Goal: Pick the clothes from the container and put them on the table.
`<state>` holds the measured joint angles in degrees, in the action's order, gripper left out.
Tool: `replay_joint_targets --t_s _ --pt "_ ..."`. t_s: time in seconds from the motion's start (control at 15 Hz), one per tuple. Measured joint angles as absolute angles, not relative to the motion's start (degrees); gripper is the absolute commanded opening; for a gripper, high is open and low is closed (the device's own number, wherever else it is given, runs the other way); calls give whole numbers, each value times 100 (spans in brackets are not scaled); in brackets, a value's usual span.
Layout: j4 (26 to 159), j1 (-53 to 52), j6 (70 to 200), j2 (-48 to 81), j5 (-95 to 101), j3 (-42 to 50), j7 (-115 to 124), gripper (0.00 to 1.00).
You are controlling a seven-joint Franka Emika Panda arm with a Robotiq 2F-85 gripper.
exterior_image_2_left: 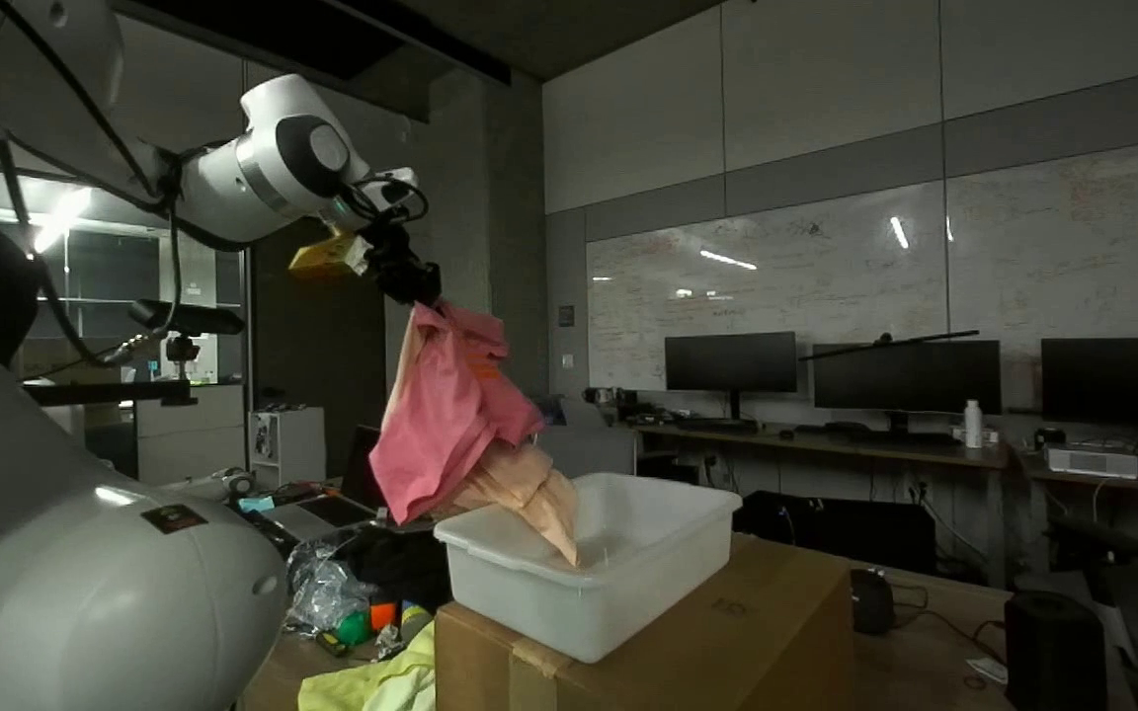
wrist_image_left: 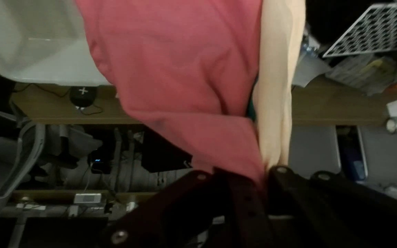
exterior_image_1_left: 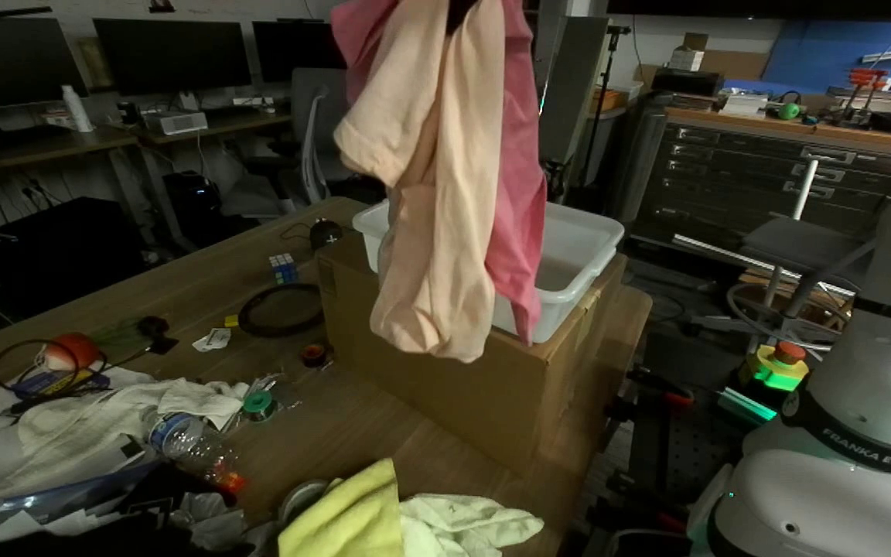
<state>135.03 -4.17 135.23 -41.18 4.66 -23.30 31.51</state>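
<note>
My black two-fingered gripper (exterior_image_2_left: 423, 295) is clamped on the pink and peach cloth bundle (exterior_image_2_left: 452, 415), which hangs near the white rectangular plastic container (exterior_image_2_left: 520, 597); whether they touch, I cannot tell. The black band (exterior_image_1_left: 863, 446) around my white arm (exterior_image_1_left: 871, 379) reads "FRANKA EMIKA". A mark (exterior_image_2_left: 732, 605) on the brown cardboard box (exterior_image_1_left: 438, 402) and handwriting (exterior_image_2_left: 813, 230) on the whiteboard (exterior_image_2_left: 776, 321) are illegible.

My casing (exterior_image_2_left: 105, 597) is pale grey-white, smooth and rounded, with a black band (exterior_image_1_left: 867, 450) lettered FRANKA EMIKA in white and a small dark sticker (exterior_image_2_left: 174, 518) marked with red. A dark-rimmed round cap (exterior_image_2_left: 328, 148) sits on me, and black cables (exterior_image_2_left: 170, 176) loop along my outside. My pincer (exterior_image_2_left: 419, 290) is black, its dark linkage bars (wrist_image_left: 160, 207) fastened with round metallic screws (wrist_image_left: 119, 237).
</note>
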Motion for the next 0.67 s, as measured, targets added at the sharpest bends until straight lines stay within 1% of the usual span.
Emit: replay_joint_targets --t_s 0.27,0.67 --pt "13224 -1005 13363 -3576 155 -2615 2751 9" --pt "12805 -1727 13154 -2692 -196 -2597 1772 9"
